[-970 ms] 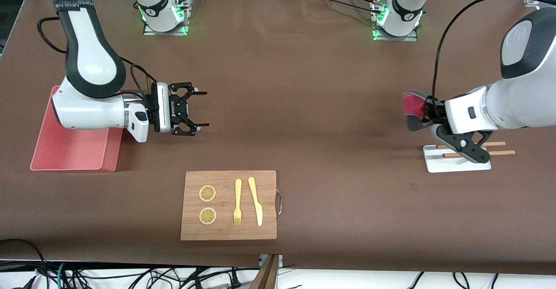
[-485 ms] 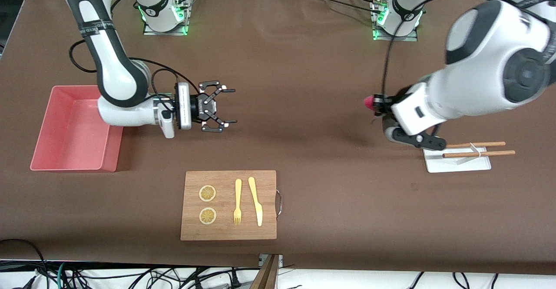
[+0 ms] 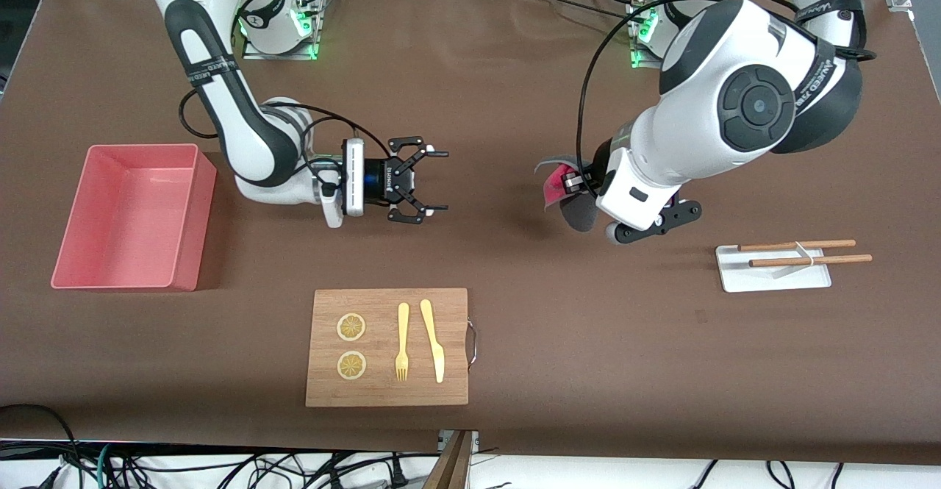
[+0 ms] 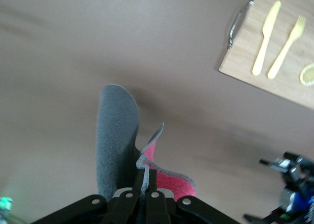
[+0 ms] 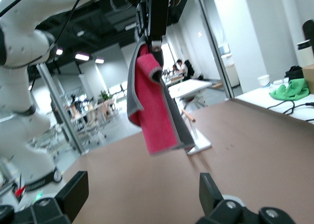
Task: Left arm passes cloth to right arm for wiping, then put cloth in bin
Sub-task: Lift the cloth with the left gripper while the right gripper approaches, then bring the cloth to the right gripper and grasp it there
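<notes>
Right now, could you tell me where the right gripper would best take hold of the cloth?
Probably the hanging lower part of the cloth, below the shut left gripper pinching its top. The open right gripper faces it level over the table, so come straight from the bin's end.

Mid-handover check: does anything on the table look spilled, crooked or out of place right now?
Nothing stands out. The cloth hangs from the shut left end effector, facing the open right end effector above bare table. The bin, cutting board and white rack lie tidy.
</notes>
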Controlling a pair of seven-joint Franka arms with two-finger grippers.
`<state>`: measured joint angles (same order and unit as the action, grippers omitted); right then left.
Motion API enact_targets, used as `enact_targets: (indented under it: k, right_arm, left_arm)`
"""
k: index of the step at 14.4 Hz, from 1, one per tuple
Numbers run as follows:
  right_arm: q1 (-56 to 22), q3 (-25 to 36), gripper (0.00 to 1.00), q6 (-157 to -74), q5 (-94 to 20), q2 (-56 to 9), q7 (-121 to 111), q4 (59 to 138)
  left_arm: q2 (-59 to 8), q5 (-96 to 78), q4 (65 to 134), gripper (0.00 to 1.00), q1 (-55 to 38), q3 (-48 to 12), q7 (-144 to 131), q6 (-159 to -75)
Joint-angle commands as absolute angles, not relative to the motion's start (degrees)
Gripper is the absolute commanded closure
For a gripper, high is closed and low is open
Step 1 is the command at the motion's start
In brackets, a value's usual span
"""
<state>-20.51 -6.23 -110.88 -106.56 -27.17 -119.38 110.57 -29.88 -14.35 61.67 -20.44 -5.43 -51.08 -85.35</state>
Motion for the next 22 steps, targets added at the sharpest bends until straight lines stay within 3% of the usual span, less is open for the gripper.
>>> enact_targets:
  k: [1, 7, 22]
  right_arm:
    - [-24.33, -6.24, 0.00, -114.34, -113.01, -29.35, -120.85, 107.59]
    - [-31.11, -6.24, 0.00, -121.10, -123.21, -30.06, -121.03, 101.00]
    - [-30.15, -5.98, 0.03, -121.29, -121.91, -31.99, -128.40, 100.55]
  left_arm:
    - [-29.71, -17.48, 61.79, 1.00, -21.09, -4.83, -57.99, -85.78]
    - [-32.34, -17.58, 61.87, 1.00, -25.84, -4.75, -58.71, -95.88]
    - [-32.43, -17.49, 61.96, 1.00, -26.37, -4.66, -58.27, -95.98]
